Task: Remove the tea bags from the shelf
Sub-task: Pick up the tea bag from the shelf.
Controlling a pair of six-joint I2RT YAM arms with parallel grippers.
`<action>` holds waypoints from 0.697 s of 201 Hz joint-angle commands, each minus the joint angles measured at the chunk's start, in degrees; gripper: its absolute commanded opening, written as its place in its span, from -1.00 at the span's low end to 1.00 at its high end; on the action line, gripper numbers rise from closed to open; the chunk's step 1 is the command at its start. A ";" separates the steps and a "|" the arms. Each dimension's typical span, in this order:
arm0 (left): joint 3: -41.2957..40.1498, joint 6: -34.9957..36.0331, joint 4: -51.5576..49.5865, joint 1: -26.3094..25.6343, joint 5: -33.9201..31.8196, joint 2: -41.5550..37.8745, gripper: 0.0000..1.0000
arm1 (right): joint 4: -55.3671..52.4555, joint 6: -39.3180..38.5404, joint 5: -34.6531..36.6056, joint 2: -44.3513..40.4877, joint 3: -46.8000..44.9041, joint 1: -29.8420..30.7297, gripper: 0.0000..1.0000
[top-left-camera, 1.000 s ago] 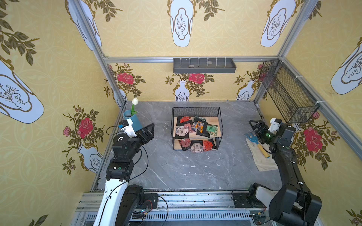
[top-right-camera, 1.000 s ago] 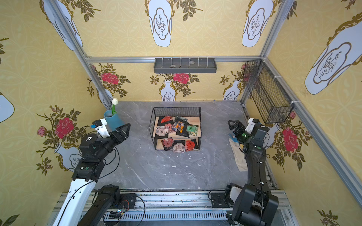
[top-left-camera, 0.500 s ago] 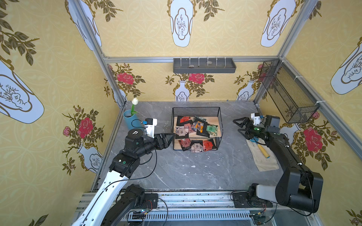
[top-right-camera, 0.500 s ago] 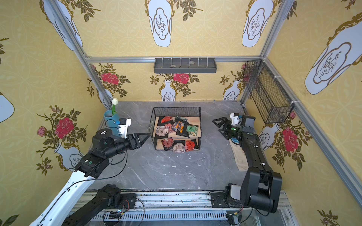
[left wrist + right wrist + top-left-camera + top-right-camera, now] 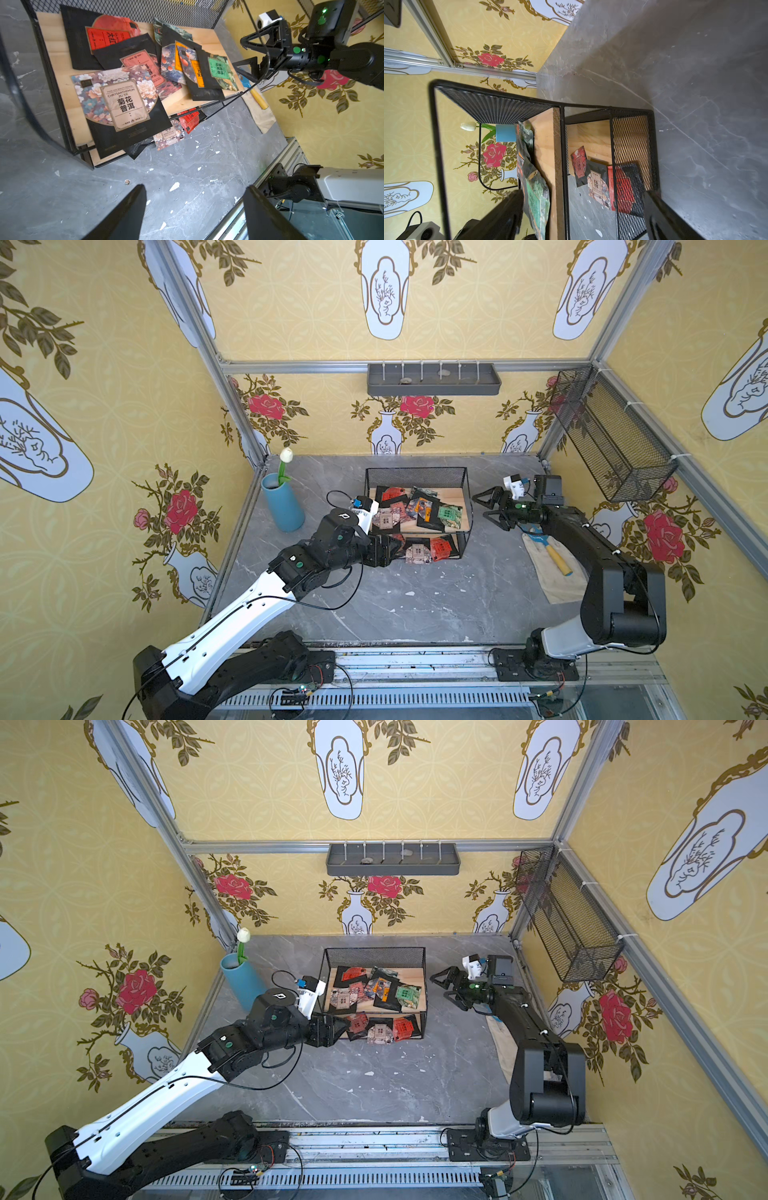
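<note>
The shelf [image 5: 417, 470] [image 5: 374, 949] stands mid-floor, a black mesh rack with two wooden boards. Tea bags cover its upper board [image 5: 415, 506] [image 5: 374, 990], and more lie on the lower tier [image 5: 419, 551] [image 5: 378, 1031], spilling over the front edge. My left gripper [image 5: 388, 551] [image 5: 336, 1029] is open at the shelf's front-left corner. In the left wrist view its gripper [image 5: 193, 207] has only bare floor between the fingers, short of a beige tea bag [image 5: 124, 104]. My right gripper [image 5: 482, 506] [image 5: 437, 986] [image 5: 581, 218] is open just outside the shelf's right mesh side, holding nothing.
A blue vase [image 5: 282, 506] with a white tulip stands at the back left. A beige cloth [image 5: 559, 585] with a yellow-handled tool lies under my right arm. A grey tray [image 5: 432, 385] hangs on the back wall and a black mesh basket [image 5: 611, 435] on the right wall.
My left arm swung from the left wall over to the shelf's front-left corner. My right arm reached from the right wall toward the shelf's right side. The tea bags have not moved.
</note>
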 commanded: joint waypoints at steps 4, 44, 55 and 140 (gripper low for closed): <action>0.08 0.18 0.99 -1.01 -1.58 1.10 0.65 | -0.71 -1.74 -0.09 1.27 1.19 2.24 0.86; -1.06 -0.67 2.44 -1.79 -1.09 1.67 0.65 | -0.15 -3.18 -1.71 2.93 1.01 4.28 0.89; -1.23 -0.95 2.75 -2.05 -1.14 2.01 0.65 | 0.51 -3.44 -2.20 2.97 0.63 4.72 0.89; -2.12 -1.97 4.64 -2.86 -1.17 3.23 0.65 | 3.20 -4.10 -5.68 2.34 -1.11 6.45 0.90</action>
